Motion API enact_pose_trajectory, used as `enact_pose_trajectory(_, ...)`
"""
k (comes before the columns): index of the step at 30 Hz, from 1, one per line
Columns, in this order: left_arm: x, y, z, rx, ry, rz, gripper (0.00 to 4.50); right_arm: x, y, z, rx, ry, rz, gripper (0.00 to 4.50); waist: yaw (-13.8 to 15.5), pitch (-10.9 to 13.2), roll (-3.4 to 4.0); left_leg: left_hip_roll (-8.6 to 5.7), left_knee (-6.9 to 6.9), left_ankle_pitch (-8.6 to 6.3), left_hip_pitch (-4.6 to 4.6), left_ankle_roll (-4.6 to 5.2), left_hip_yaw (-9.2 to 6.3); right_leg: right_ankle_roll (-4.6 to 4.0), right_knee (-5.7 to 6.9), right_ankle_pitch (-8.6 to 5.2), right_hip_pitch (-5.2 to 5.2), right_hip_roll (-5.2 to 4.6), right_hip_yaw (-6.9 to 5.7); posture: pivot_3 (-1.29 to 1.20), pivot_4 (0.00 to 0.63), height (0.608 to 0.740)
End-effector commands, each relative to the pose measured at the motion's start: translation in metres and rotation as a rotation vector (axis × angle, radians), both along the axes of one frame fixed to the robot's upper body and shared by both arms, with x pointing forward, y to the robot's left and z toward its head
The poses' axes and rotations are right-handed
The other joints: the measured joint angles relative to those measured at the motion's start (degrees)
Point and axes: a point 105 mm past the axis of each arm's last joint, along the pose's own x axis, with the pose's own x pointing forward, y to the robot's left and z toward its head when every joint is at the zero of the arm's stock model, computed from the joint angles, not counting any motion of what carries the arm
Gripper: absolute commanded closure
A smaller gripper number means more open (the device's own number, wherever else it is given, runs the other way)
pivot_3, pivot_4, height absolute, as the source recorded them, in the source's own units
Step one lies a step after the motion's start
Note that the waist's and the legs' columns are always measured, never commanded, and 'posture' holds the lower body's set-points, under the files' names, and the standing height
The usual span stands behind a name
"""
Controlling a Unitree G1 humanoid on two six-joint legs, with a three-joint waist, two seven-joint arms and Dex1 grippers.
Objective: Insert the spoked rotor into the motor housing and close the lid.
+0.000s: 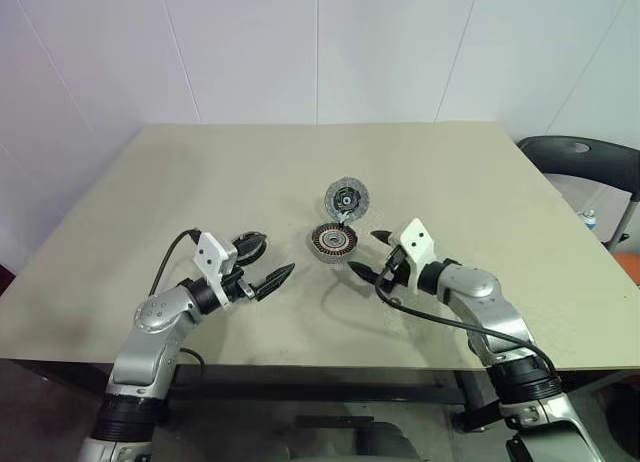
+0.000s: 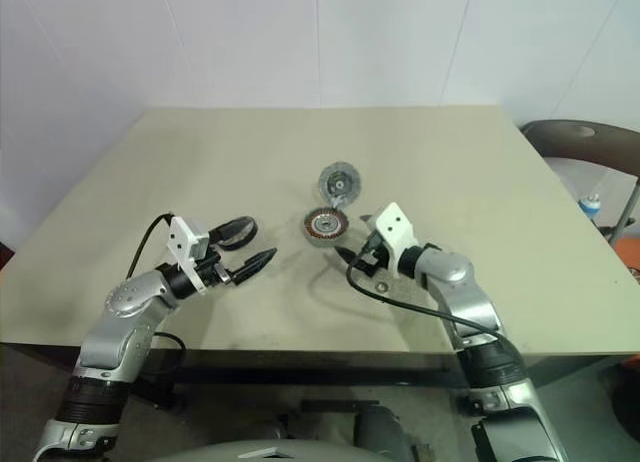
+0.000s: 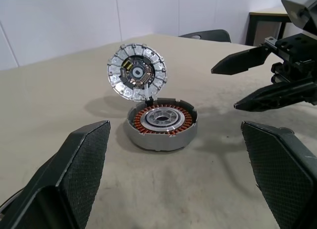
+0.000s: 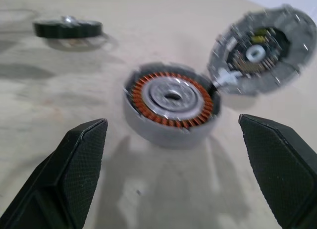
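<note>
The motor housing [image 1: 335, 241] sits mid-table, a shallow grey cup with copper windings around a silvery centre. Its lid [image 1: 347, 198], a ribbed grey disc with a dark hub, stands tilted up from the housing's far rim. The spoked rotor [image 4: 68, 28] lies flat on the table beyond the housing, a black ring with a pale hub, on the left gripper's side. My left gripper [image 1: 266, 262] hovers open to the left of the housing, pointing toward it. My right gripper [image 1: 366, 253] hovers open just right of the housing. Neither holds anything.
The beige table [image 1: 200, 182] stands against a white wall. A dark chair [image 1: 580, 154] stands off the table's right side. Cables hang from both wrists near the table's front edge.
</note>
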Motion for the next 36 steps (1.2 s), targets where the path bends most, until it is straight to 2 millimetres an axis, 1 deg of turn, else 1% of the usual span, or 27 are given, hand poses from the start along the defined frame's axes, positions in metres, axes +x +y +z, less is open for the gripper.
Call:
enact_pose_trajectory(1, 0.002, 0.001, 0.012, 0.006, -0.054, -0.009, 0.00, 0.006, -0.007, 0.014, 0.008, -0.043, -0.017, 0.04, 0.00, 0.00, 0.00, 0.00, 0.00, 0.00, 0.00, 0.00, 0.00, 0.00, 0.00, 0.00, 0.00, 0.00, 0.00, 0.00, 0.000, 0.740)
enact_pose_trajectory(7, 0.002, 0.000, 0.010, 0.006, -0.051, -0.013, 0.00, 0.004, -0.011, 0.014, 0.021, -0.019, -0.012, 0.04, 0.00, 0.00, 0.00, 0.00, 0.00, 0.00, 0.00, 0.01, 0.01, 0.00, 0.00, 0.00, 0.00, 0.00, 0.02, 0.00, 0.000, 0.740)
enact_pose_trajectory(11, 0.002, -0.002, 0.008, 0.005, -0.046, -0.022, 0.00, -0.003, -0.017, 0.013, 0.044, 0.013, 0.012, 0.04, 0.07, 0.00, 0.00, 0.00, 0.00, -0.01, 0.00, 0.02, 0.01, 0.00, 0.00, 0.00, 0.00, 0.00, 0.02, 0.00, 0.000, 0.740)
enact_pose_trajectory(18, 0.004, -0.005, 0.011, 0.007, -0.045, -0.045, 0.00, -0.021, -0.040, 0.002, -0.035, 0.073, 0.051, 0.04, 0.08, 0.00, -0.03, 0.00, 0.00, -0.05, -0.01, 0.09, 0.07, 0.00, -0.03, 0.00, 0.00, 0.00, 0.05, 0.00, 0.000, 0.740)
enact_pose_trajectory(22, 0.005, -0.008, 0.014, 0.009, -0.047, -0.058, 0.00, -0.032, -0.049, -0.016, -0.162, 0.101, 0.082, 0.04, 0.04, 0.00, -0.04, 0.00, 0.01, -0.05, 0.01, 0.10, 0.10, 0.00, -0.01, 0.00, 0.01, 0.00, 0.07, 0.00, 0.000, 0.740)
enact_pose_trajectory(25, 0.006, -0.009, 0.014, 0.012, -0.046, -0.061, 0.00, -0.036, -0.048, -0.019, -0.159, 0.118, 0.097, 0.04, -0.04, 0.01, -0.07, 0.01, 0.01, -0.05, 0.01, 0.10, 0.12, 0.00, -0.01, 0.00, 0.01, 0.01, 0.09, 0.00, 0.000, 0.740)
enact_pose_trajectory(29, 0.006, -0.009, 0.016, 0.017, -0.046, -0.063, 0.00, -0.045, -0.046, -0.027, -0.199, 0.142, 0.141, 0.04, 0.08, 0.01, -0.08, 0.01, 0.01, -0.05, 0.02, 0.09, 0.13, 0.01, -0.01, 0.00, 0.01, 0.01, 0.10, 0.00, 0.000, 0.740)
enact_pose_trajectory(33, 0.006, -0.009, 0.018, 0.020, -0.046, -0.066, 0.00, -0.050, -0.039, -0.026, -0.209, 0.147, 0.182, 0.04, 0.08, 0.01, -0.10, 0.01, 0.01, -0.05, 0.02, 0.09, 0.12, 0.01, -0.01, 0.00, 0.01, 0.01, 0.10, 0.00, 0.000, 0.740)
enact_pose_trajectory(36, 0.005, -0.010, 0.018, 0.021, -0.043, -0.072, 0.00, -0.051, -0.039, -0.027, -0.214, 0.150, 0.185, 0.04, 0.08, 0.01, -0.10, 0.01, 0.01, -0.05, 0.02, 0.09, 0.12, 0.01, -0.01, 0.00, 0.01, 0.01, 0.10, 0.00, 0.000, 0.740)
